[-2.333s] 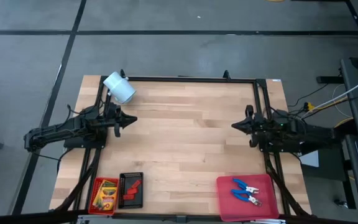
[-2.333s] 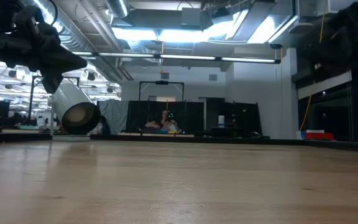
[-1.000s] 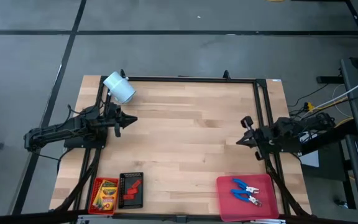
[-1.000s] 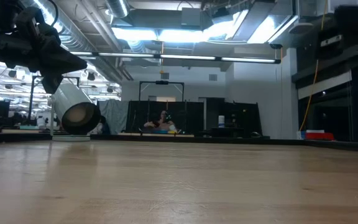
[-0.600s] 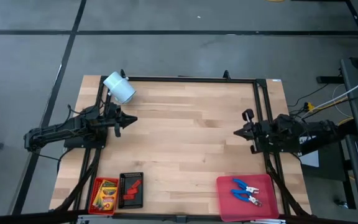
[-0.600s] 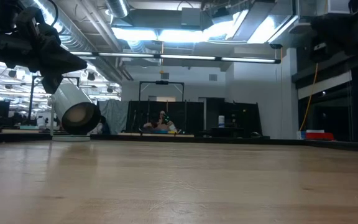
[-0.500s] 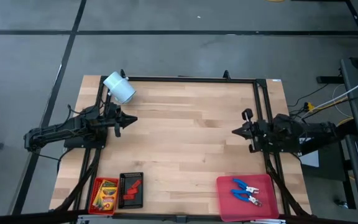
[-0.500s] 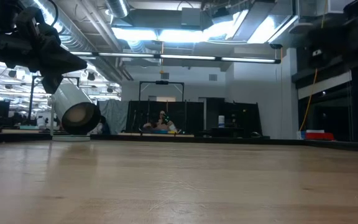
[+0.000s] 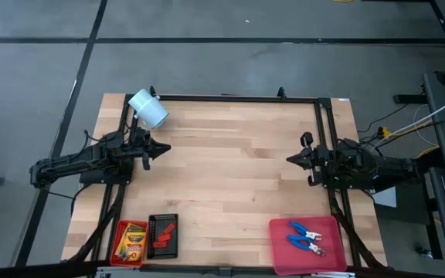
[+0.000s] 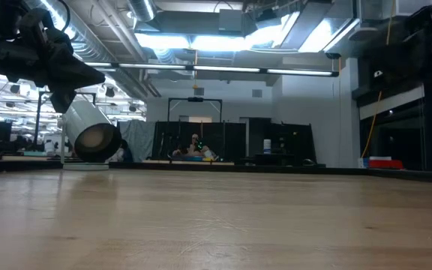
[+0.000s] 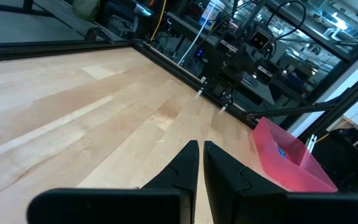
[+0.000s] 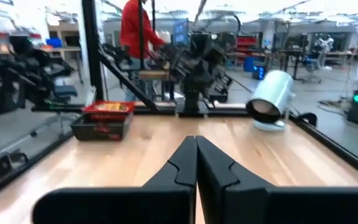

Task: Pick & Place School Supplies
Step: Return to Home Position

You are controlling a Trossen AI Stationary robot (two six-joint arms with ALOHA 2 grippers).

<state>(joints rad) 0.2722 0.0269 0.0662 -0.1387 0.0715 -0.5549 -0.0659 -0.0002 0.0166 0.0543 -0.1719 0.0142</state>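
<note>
Inside the red bin (image 9: pixel 280 256), both blue punchers (image 9: pixel 306 243) lie diagonally.

Tools (image 9: pixel 306 245) in right tray (image 9: pixel 280 255)

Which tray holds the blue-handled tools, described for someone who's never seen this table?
On the wooden table, follow the edge opposite the pale cylinder to the corner nearest the right arm. The wide red bin there holds two blue-handled tools; the trays at the other corner are smaller.
</note>
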